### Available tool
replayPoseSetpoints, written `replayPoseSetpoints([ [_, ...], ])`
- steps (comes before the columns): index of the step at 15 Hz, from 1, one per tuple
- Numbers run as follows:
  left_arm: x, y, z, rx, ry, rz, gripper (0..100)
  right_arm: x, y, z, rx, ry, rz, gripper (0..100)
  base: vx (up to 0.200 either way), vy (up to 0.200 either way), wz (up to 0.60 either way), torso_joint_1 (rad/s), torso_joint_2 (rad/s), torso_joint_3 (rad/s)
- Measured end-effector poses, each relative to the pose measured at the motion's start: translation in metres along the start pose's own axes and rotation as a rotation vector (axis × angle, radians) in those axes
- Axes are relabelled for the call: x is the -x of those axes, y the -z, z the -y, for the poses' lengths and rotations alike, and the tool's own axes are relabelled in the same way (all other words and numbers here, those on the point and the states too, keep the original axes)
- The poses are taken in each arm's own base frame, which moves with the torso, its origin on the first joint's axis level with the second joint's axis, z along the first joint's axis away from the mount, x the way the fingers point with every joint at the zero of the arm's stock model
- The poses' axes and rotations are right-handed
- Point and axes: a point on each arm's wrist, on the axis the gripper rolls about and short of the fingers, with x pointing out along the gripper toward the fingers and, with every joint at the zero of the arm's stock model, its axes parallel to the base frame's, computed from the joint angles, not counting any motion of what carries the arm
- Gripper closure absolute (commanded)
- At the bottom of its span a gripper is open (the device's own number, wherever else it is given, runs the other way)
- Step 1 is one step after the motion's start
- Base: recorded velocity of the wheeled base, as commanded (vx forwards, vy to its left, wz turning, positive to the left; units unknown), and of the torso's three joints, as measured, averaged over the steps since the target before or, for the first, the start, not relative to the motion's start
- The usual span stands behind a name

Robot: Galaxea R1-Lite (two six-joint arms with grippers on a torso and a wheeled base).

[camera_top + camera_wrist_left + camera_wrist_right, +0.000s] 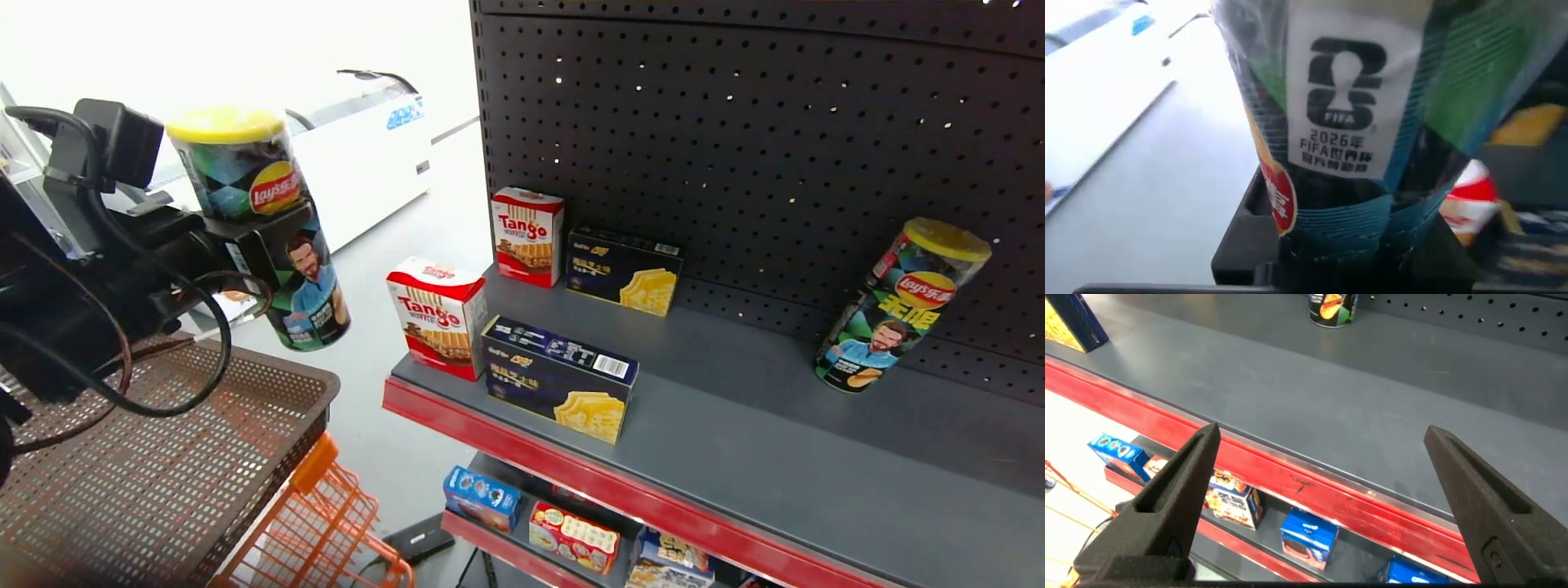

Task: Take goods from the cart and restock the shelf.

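Robot's left hand (260, 245) is clenched round the middle of a tall cylindrical crisp can with a yellow plastic lid (245, 175). It holds the can up in the air, lid upward and a little tilted. A brown perforated basket on an orange wire cart (204, 425) sits below that hand. The grey metal shelf with a red front lip (735, 441) is off to that hand's right, apart from it. The right hand (1323, 506) is released, black fingers (1176, 506) spread wide with nothing between them, over the shelf's red lip. Beyond that hand, at the shelf back, a second yellow-lidded crisp can (898, 306) stands in front of the black pegboard (735, 122). Red-and-white wafer boxes (441, 314) and dark blue cardboard boxes (559, 377) stand on the shelf end nearest the left hand.
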Motion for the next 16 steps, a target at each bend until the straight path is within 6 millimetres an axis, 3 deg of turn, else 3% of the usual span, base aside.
replayPoseSetpoints([
  [5,0.032,-0.01,0.041,0.046,0.321,-0.093,100,0.0,0.0,0.0,0.0,0.0,0.0,0,0.0,0.0,0.0,0.0,0.0,0.0],
  [9,0.046,-0.012,0.048,0.048,0.429,-0.07,100,0.0,0.0,0.0,0.0,0.0,0.0,0,0.0,0.0,0.0,0.0,0.0,0.0],
  [16,0.051,-0.02,0.061,0.046,0.499,-0.032,100,0.0,0.0,0.0,0.001,0.0,0.0,0,0.0,0.0,0.0,0.0,0.0,0.0],
])
